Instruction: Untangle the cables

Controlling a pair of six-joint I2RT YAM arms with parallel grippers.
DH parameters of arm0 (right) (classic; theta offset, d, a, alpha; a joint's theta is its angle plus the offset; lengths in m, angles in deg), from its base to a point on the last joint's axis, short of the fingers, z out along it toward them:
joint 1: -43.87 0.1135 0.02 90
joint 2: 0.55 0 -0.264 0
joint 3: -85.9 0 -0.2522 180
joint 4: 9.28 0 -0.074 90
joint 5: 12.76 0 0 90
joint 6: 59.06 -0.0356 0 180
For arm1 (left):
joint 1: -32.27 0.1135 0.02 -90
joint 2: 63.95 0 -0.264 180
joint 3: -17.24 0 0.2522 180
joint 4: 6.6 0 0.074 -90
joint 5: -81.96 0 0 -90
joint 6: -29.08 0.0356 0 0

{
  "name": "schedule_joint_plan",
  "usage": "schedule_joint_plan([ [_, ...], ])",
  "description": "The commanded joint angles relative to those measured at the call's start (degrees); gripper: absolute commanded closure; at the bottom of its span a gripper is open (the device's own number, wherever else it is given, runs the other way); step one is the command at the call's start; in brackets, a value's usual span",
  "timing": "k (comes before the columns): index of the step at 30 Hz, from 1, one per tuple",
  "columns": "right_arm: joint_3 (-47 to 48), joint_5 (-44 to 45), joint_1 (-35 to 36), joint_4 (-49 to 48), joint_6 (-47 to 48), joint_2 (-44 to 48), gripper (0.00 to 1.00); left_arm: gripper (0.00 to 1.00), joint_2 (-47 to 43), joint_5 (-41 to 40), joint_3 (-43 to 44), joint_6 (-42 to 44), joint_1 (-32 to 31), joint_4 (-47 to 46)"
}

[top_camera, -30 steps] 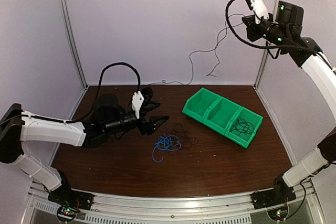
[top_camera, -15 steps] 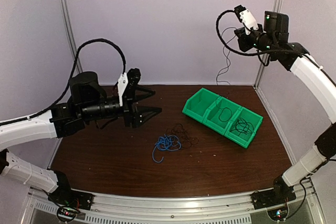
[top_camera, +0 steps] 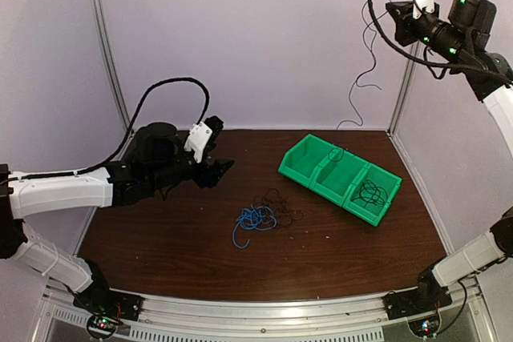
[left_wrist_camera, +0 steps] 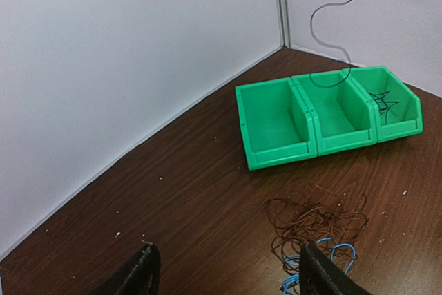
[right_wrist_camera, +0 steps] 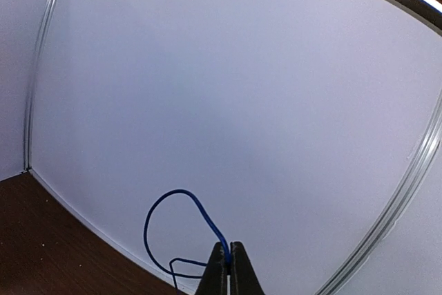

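Top external: tangled cables (top_camera: 261,214) lie mid-table (top_camera: 160,254), with open wood toward the front edge.
Left gripper (top_camera: 221,167): jaws apart, hovering near the left rear corner.
Right gripper (top_camera: 391,8): raised high, clamped on a hanging cable (top_camera: 358,82) that reaches the green bins (top_camera: 319,179).

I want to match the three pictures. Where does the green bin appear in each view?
Top external: green bin right of centre, on the table.
Left wrist: green bin at upper right.
Right wrist: not in it.
Shared landmark: the table, bottom left in the right wrist view.
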Motion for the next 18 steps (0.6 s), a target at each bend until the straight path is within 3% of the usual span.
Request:
schedule_joint_plan([
  [1, 3.7, 1.5, -1.5, 1.0, 1.4, 1.5, 1.00, 0.30, -0.5, -4.1, -1.9, -0.2, 2.4, -6.1],
  [8, 2.7, 4.0, -2.8, 1.1, 2.8, 2.8, 1.00, 0.30, -0.2, -6.1, -2.2, 0.7, 2.4, -6.3],
  [18, -7.3, 10.4, -5.6, 0.0, 5.3, 9.3, 1.00, 0.30, -0.7, -8.4, -3.1, 2.7, 2.4, -6.4],
])
